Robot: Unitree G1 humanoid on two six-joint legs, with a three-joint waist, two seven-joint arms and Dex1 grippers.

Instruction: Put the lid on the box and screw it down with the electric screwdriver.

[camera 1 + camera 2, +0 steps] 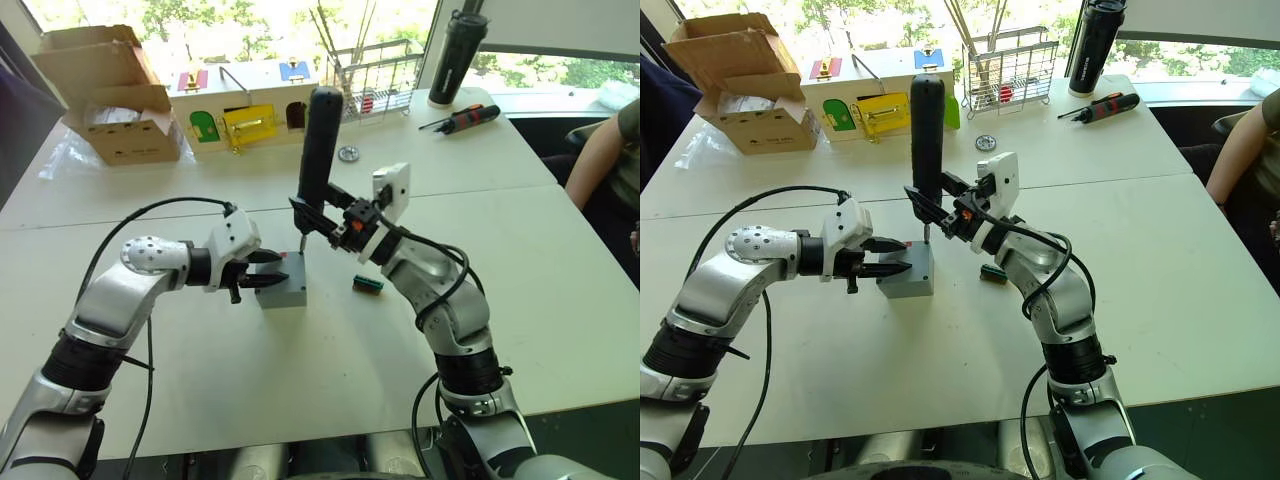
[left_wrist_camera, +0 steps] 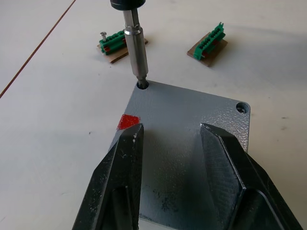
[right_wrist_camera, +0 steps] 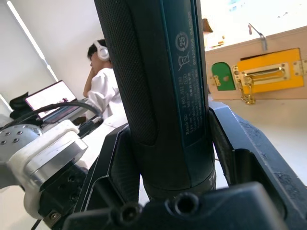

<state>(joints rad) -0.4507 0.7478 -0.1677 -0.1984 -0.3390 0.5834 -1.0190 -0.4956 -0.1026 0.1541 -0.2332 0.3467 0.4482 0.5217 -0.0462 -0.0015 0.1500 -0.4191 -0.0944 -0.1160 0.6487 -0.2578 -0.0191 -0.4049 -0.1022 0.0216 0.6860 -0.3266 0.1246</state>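
1. Right gripper [image 1: 940, 215]: clenched around the lower body of the electric screwdriver [image 1: 927, 135]; tool upright, thin metal bit [image 2: 135, 52] pointing down into a corner screw hole of the lid [image 2: 192, 129].
2. Left gripper [image 1: 268, 270]: jaws apart, one black finger [image 2: 120, 182] on either side of the lid's top face, reaching over the box [image 1: 283, 287] from the robot's left; whether the fingers press the lid cannot be told; nothing is pinched between them.
3. Lid: grey, seated flat on the box, edges lined up with it; red mark [image 2: 128, 120] partway along the edge, near the left finger's tip; a second screw hole [image 2: 243, 108] open at the next corner.
4. Box: stands on the white table [image 1: 200, 380], near its middle, between the two arms.
5. Near obstacles: two green terminal blocks on small boards [image 2: 207, 44] lying just to the right of the box; one has a screw [image 2: 102, 34] standing upright in it.
6. Open room: bare tabletop in front of the box toward the robot and out to both sides; table seam [image 1: 500, 190] runs behind the work area.
7. Far edge: cardboard carton [image 1: 115, 95], flaps open, contents not discernible; wooden box with coloured doors [image 1: 245, 105]; wire rack [image 1: 1012, 70] holding thin rods; black bottle [image 1: 458, 55]; red-and-black hand screwdriver [image 1: 462, 118]; small round metal piece [image 1: 348, 153].
8. Person's arm [image 1: 600, 150] at the table's right side; a person with headphones [image 3: 103, 86] in the right wrist view.
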